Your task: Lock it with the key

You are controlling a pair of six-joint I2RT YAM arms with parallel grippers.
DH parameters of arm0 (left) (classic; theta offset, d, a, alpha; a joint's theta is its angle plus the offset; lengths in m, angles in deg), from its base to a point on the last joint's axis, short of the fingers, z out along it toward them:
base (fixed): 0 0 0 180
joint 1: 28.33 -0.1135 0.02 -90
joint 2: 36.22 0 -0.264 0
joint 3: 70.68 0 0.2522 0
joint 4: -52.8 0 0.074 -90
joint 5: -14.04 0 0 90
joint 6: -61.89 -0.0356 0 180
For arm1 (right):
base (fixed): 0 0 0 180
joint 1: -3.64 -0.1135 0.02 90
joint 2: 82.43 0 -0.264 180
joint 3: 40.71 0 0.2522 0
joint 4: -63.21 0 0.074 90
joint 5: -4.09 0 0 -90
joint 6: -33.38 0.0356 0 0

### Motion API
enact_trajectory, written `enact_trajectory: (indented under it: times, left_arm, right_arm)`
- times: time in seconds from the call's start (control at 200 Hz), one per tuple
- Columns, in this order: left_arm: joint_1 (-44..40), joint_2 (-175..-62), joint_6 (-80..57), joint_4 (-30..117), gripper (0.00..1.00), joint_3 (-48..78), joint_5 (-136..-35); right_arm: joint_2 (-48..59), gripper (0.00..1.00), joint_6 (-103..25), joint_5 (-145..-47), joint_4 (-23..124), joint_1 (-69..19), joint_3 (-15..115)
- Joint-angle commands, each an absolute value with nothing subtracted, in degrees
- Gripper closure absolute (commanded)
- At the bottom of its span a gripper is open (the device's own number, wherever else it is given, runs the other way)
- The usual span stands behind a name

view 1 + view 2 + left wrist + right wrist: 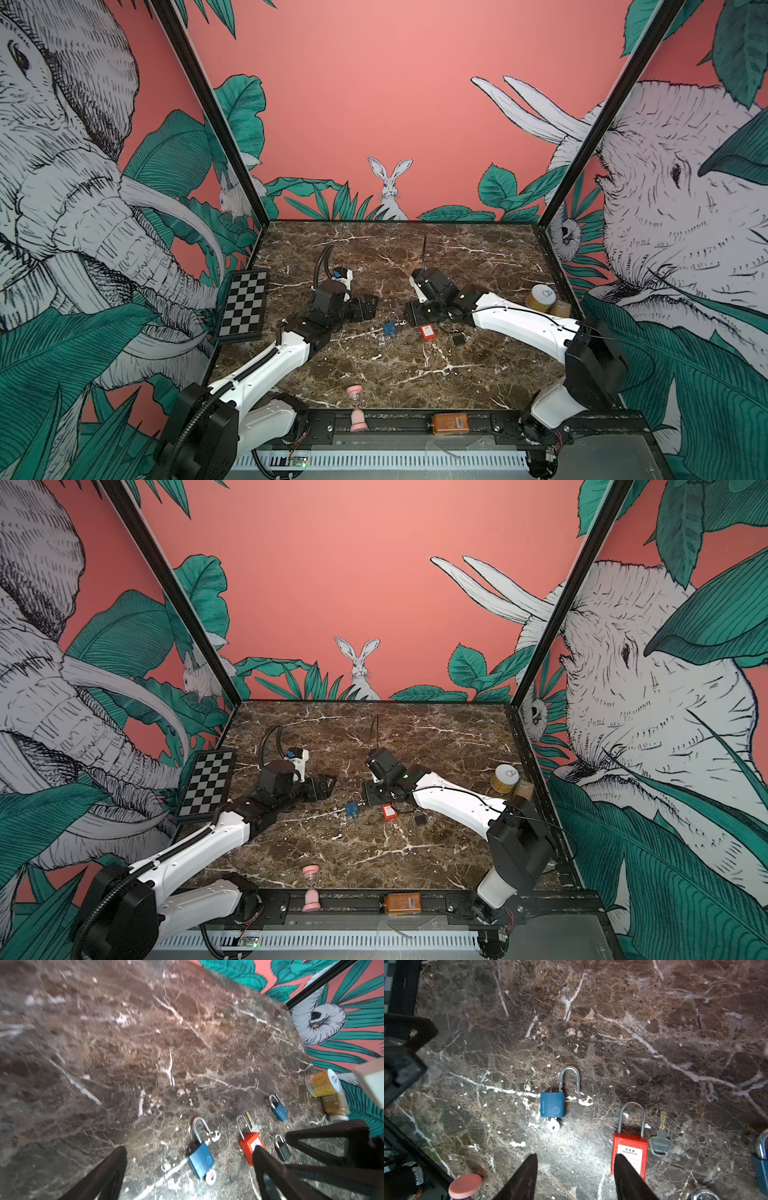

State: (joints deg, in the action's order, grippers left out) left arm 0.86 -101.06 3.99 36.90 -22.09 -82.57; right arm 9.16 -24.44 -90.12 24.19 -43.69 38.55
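The blue padlock [552, 1105] lies on the marble table [415, 374], shackle open with one leg out of the body, and a silver key [553, 1126] sits in its keyhole. It rests between the two grippers, touching neither. The right gripper [576, 1155] hangs just short of the key end, fingers spread with nothing between them. The left gripper [191, 1148] is spread wide and empty too, and the lock shows between its fingers in the wrist view. One right finger [627, 1172] covers part of the red safety padlock [629, 1142] (contact cannot be told), which lies just beside the blue one with a loose key [660, 1144] next to it. Another blue padlock [279, 1108] and a dark grey padlock [282, 1150] lie beyond.
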Motion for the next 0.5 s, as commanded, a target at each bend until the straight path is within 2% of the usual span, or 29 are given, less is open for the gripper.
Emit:
enact_trajectory:
  times: [0.0,0.2,0.495]
  left_arm:
    - [1.15,-104.11,6.18,29.92,0.09,-18.83,-83.14]
    - [8.05,-112.1,6.08,16.36,0.11,-9.77,-72.9]
    - [14.01,-122.39,8.11,17.47,0.12,-5.0,-73.52]
  right_arm:
    - [8.79,0.42,-23.85,-86.42,23.81,-43.82,38.58]
    - [7.05,0.36,-23.84,-81.19,22.61,-43.26,37.27]
    - [0.32,0.36,-24.15,-84.09,25.0,-36.21,30.64]
